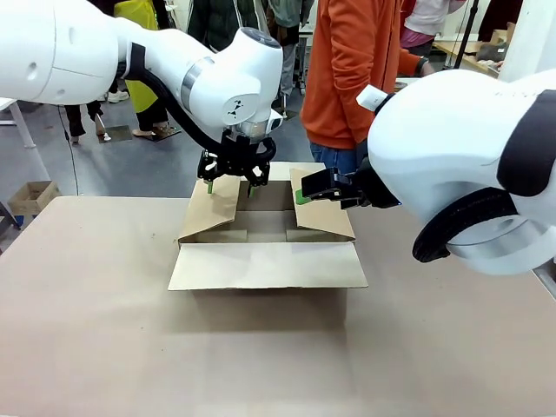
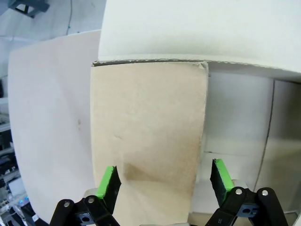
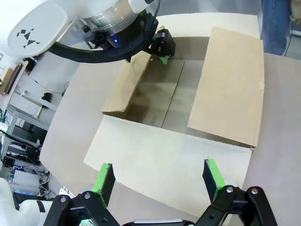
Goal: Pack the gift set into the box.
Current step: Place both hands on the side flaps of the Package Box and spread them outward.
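The box [image 1: 265,265] stands in the middle of the table with its four flaps open, and its floor [image 3: 171,99] is bare cardboard. My left gripper [image 1: 230,184] hangs open over the far end of the left flap [image 2: 150,132], one green pad on each side of it. At the right flap [image 1: 323,213], my right gripper [image 1: 304,196] is open with nothing held. In the right wrist view its fingers [image 3: 104,178] frame the pale front flap [image 3: 164,165]. The gift set is out of view.
A person in an orange top [image 1: 356,78] stands at the far side, right behind the box. A much smaller brown carton [image 1: 33,196] sits on the floor at the left. The bare tabletop [image 1: 87,330] spreads around the box.
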Tool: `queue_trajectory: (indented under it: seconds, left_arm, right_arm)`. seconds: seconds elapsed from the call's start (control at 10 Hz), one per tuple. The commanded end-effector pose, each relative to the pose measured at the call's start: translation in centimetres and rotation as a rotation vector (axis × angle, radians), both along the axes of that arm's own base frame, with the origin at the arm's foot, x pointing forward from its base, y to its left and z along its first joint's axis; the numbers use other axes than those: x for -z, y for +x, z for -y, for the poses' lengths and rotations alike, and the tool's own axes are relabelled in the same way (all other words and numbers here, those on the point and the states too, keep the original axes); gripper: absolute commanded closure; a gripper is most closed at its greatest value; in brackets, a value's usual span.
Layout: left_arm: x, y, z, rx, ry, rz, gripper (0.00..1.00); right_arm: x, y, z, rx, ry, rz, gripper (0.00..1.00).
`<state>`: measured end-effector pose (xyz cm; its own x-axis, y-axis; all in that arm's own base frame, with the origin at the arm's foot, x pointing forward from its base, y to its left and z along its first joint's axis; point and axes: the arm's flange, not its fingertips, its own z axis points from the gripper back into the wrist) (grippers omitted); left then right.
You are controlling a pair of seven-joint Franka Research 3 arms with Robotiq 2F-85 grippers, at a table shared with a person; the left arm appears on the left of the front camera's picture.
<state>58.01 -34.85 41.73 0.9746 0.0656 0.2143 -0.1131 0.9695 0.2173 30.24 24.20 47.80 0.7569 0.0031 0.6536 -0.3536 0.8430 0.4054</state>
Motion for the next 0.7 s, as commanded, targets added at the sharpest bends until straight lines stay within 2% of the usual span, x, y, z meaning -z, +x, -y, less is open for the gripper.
queue_trajectory:
  seconds: [0.0,0.2,0.4,0.6]
  left_arm:
    - [-0.4,0.0,-0.6,-0.003,0.051,0.005,0.00]
    - [-0.9,0.1,-1.7,0.000,0.099,-0.008,0.00]
    - [-1.6,0.2,-2.7,0.006,0.088,-0.020,0.00]
    - [-3.2,-0.3,-3.8,0.017,0.085,0.001,0.00]
  right_arm:
    - [0.0,0.1,0.0,0.008,0.013,0.006,0.00]
    - [0.0,0.1,0.0,0.008,0.013,0.006,0.00]
    - [0.0,0.1,0.0,0.008,0.013,0.006,0.00]
    - [0.0,0.1,0.0,0.008,0.013,0.006,0.00]
